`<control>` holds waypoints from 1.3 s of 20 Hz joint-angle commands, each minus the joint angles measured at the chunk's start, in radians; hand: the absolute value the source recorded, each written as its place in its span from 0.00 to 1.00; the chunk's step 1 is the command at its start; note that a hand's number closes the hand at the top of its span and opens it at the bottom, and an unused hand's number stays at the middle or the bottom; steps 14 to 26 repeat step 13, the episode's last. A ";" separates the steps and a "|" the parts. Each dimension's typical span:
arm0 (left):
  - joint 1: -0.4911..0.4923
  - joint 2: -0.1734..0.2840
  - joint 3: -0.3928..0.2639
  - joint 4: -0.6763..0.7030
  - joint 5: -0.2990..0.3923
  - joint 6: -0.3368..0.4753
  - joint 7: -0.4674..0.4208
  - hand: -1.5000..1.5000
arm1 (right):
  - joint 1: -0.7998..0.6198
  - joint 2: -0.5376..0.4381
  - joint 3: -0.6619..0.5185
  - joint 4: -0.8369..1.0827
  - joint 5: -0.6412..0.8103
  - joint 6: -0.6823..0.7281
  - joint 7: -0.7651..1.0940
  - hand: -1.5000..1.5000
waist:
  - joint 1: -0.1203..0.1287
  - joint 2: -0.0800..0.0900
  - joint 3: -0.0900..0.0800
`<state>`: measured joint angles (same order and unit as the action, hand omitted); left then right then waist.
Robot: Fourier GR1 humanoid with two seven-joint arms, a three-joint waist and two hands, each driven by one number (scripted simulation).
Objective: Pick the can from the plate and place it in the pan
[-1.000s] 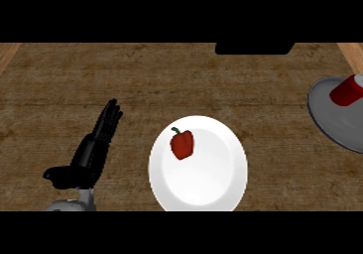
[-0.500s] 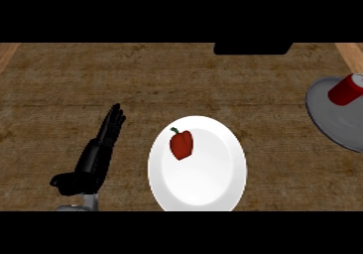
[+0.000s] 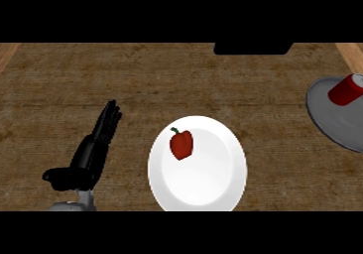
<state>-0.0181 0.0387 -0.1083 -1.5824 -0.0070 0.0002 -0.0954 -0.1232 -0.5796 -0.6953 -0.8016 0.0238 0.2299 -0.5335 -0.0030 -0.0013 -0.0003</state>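
While left hand (image 3: 89,151) has drifted slightly up-left over past second, fingers straight, holding nothing, can (image 3: 348,90) stays lying in grey pan (image 3: 332,124) at right edge: placement judged complete. Can well apart from hand, across white plate (image 3: 213,183) bearing red pepper (image 3: 181,144). Right hand out of view.

We see only the left robot hand (image 3: 93,149) changed: it has slid slightly up toward the upper left of the frame, fingers straight, more of the grey forearm showing.
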 commanded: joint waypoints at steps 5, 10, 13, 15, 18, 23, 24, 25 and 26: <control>-0.009 -0.024 -0.016 -0.059 -0.027 0.017 0.061 0.50 | 0.051 -0.012 0.040 -0.045 -0.018 -0.035 0.023 0.00 | 0.003 0.001 0.000; 0.067 -0.023 -0.034 -0.023 -0.038 0.009 -0.029 0.50 | 0.072 0.007 0.061 -0.097 0.004 -0.106 0.017 0.00 | 0.004 0.001 0.000; 0.017 -0.006 0.000 -0.038 -0.016 0.002 0.030 0.50 | 0.071 0.002 0.059 -0.060 0.028 -0.157 -0.044 0.00 | 0.004 0.001 0.000; 0.017 -0.006 0.000 -0.038 -0.016 0.002 0.030 0.50 | 0.071 0.002 0.059 -0.060 0.028 -0.157 -0.044 0.00 | 0.004 0.001 0.000; 0.017 -0.006 0.000 -0.038 -0.016 0.002 0.030 0.50 | 0.071 0.002 0.059 -0.060 0.028 -0.157 -0.044 0.00 | 0.004 0.001 0.000; 0.017 -0.006 0.000 -0.038 -0.016 0.002 0.030 0.50 | 0.071 0.002 0.059 -0.060 0.028 -0.157 -0.044 0.00 | 0.004 0.001 0.000; 0.017 -0.006 0.000 -0.038 -0.016 0.002 0.030 0.50 | 0.071 0.002 0.059 -0.060 0.028 -0.157 -0.044 0.00 | 0.004 0.001 0.000; 0.017 -0.006 0.000 -0.038 -0.016 0.002 0.030 0.50 | 0.071 0.002 0.059 -0.060 0.028 -0.157 -0.044 0.00 | 0.004 0.001 0.000; 0.017 -0.006 0.000 -0.038 -0.016 0.002 0.030 0.50 | 0.071 0.002 0.059 -0.060 0.028 -0.157 -0.044 0.00 | 0.004 0.001 0.000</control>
